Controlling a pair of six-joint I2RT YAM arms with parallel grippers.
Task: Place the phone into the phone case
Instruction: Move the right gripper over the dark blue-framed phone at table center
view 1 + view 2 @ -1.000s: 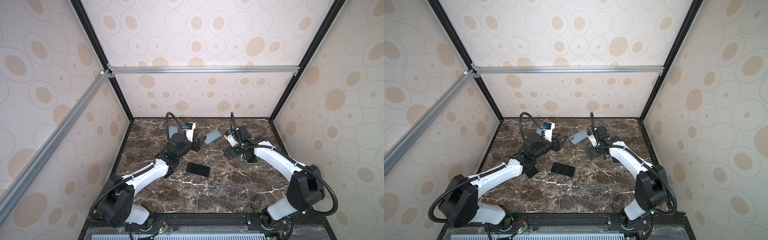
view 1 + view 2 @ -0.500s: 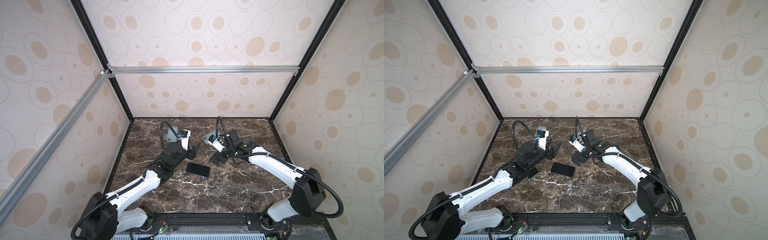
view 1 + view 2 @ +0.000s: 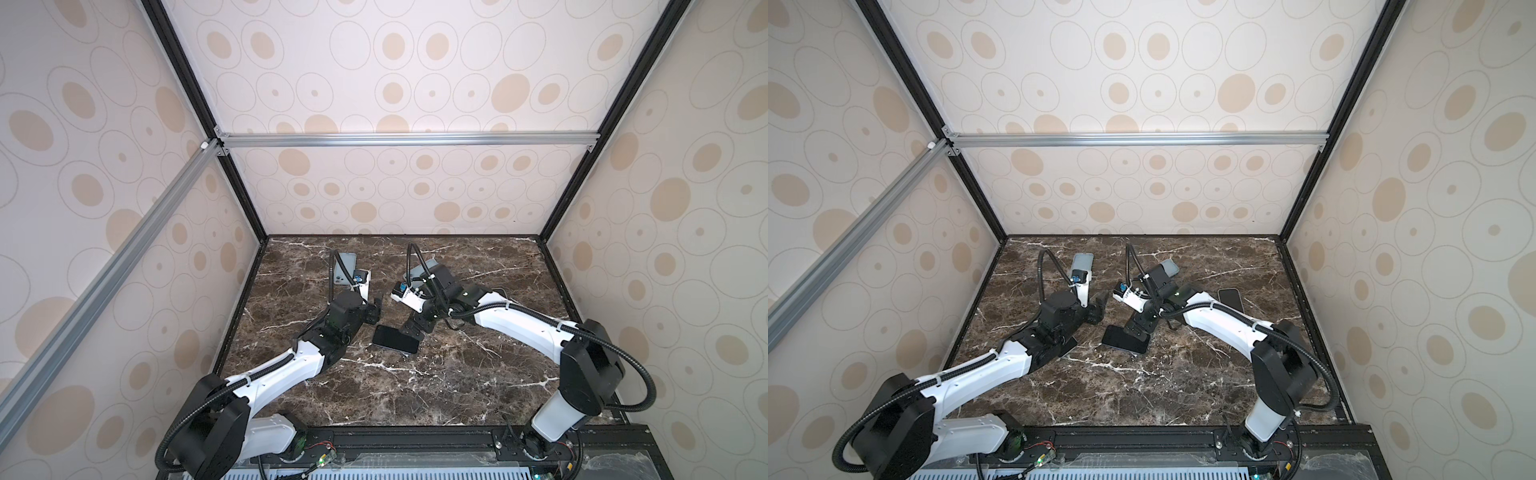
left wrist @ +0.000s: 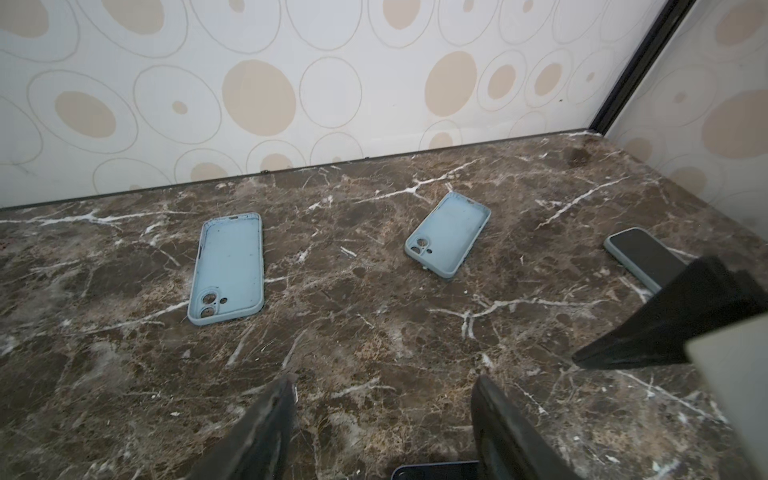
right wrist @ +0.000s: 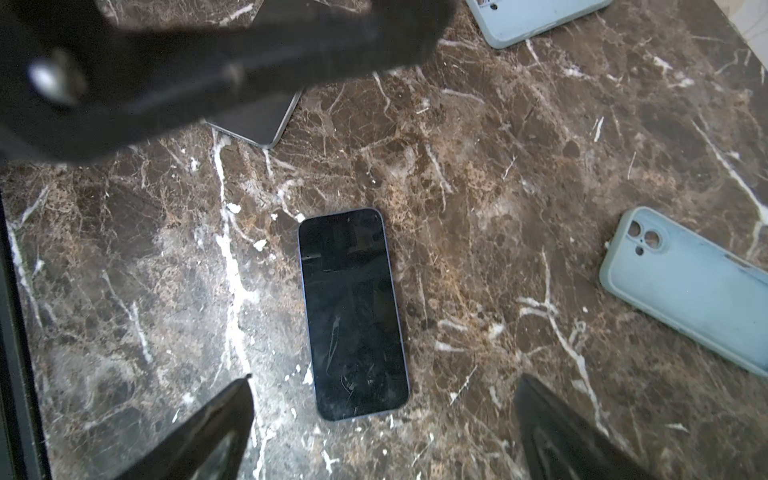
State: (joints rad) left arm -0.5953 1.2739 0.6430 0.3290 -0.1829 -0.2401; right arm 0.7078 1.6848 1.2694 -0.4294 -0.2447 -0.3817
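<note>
A dark marble tabletop (image 3: 415,386) fills the floor of a booth papered with beige ovals. The phone (image 3: 395,338) lies flat on it, screen up, uncased.

In the last second the left arm has pulled back from the far cases toward the phone, and the right arm has swung left toward it. The right gripper (image 5: 386,376) now hangs over it, jaws spread wide and empty, the phone lying between them in the right wrist view. The left gripper (image 4: 382,378) stands just behind the phone, its jaws wider than before and holding nothing.

Behind the phone, two pale blue cases (image 4: 228,266) (image 4: 449,232) lie open side up. Well to its right lies a second phone already cased (image 4: 642,255).

The pickup looks imminent, with casing still to come.

No brand or writing is readable; the wrist camera labels are too small.
</note>
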